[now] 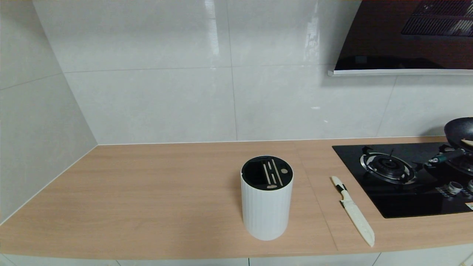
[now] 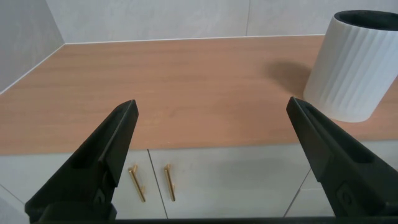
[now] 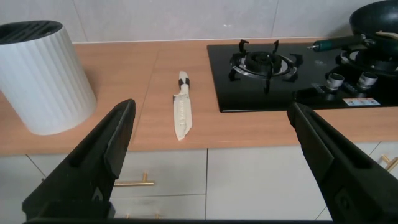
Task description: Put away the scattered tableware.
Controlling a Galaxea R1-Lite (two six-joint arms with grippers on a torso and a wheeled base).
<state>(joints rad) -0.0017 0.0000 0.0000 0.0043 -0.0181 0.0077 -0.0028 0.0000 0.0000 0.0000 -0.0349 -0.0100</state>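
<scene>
Here the wooden countertop (image 1: 147, 192) carries a black gas hob (image 1: 406, 184) at 3 o'clock and a white ribbed holder (image 1: 266, 207) upright near centre. At the holder's 3 o'clock, apart from it, the knife (image 1: 353, 210) lies flat, its pale, possibly ceramic blade aimed toward 5 o'clock. The left gripper (image 2: 211, 102) and right gripper (image 3: 211, 104) hover before the counter's edge, jaws spread wide and empty.

The wide-spread right hand (image 3: 211, 115) faces a white knife (image 3: 182, 112) lying between the ribbed holder (image 3: 43, 78) and the hob (image 3: 273, 78).
</scene>
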